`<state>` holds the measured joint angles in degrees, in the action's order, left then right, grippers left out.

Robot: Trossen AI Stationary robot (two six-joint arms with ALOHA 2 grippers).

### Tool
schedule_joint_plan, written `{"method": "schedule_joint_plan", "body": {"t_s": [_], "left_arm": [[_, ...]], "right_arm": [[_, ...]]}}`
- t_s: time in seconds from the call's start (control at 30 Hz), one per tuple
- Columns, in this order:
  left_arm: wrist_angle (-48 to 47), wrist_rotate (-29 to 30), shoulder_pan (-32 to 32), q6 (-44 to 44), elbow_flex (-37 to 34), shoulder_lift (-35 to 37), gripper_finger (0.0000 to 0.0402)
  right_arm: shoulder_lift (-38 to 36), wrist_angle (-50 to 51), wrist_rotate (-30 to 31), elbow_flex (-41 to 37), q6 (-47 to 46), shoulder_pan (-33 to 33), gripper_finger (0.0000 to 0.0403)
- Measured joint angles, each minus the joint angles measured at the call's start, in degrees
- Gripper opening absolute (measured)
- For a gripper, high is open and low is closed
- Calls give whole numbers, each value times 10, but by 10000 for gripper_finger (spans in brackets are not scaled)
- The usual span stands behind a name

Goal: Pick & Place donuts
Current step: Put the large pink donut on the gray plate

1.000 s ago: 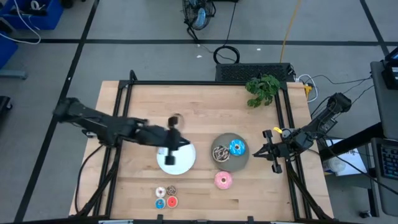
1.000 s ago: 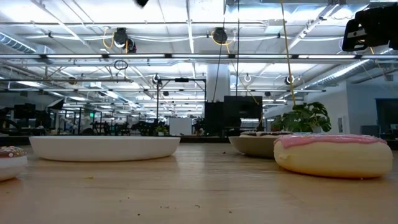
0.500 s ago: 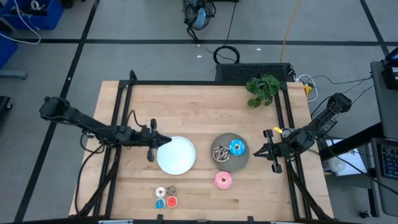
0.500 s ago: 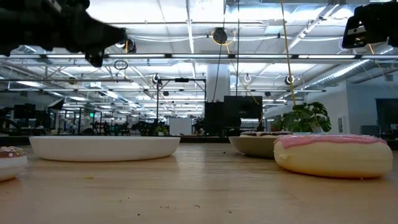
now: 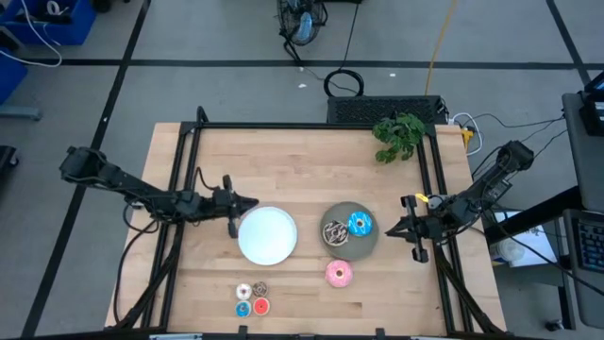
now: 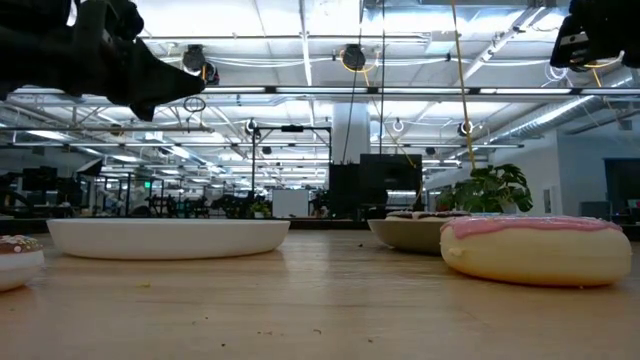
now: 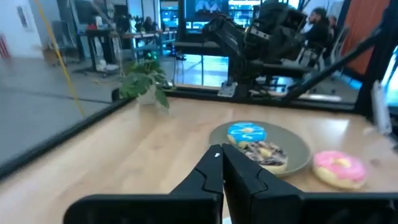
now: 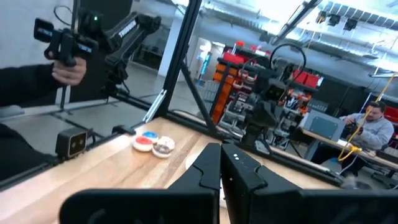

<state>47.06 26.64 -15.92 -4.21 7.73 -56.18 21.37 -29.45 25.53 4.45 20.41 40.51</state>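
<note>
Left gripper [image 5: 247, 205] empty, apparently closed; pink donut [image 5: 339, 274] well apart.

No text, label or number is legible anywhere.

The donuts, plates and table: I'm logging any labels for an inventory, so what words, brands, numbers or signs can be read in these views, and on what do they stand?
No readable text in any view.
Pink donut, white plate, grey-green plate, table: no lettering shows.
Room behind in the low and wrist views: screens and shelf items are too blurred to read.
</note>
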Motion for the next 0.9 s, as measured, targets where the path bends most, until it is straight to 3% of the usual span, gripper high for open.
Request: {"method": "schedule_joint_plan", "body": {"t_s": [0.17, 0.33, 0.57, 0.9], "left_arm": [[4, -7, 0, -26, 0, 0, 13], [4, -9, -3, -19, 0, 0, 37], [6, 2, -2, -7, 0, 0, 34], [37, 4, -2, -6, 0, 0, 7]], "right_arm": [[14, -31, 1, 2, 1, 0, 0], [82, 1, 1, 70, -3, 0, 0], [281, 215, 75, 302, -110, -1, 0], [587, 500, 69, 661, -313, -25, 0]]}}
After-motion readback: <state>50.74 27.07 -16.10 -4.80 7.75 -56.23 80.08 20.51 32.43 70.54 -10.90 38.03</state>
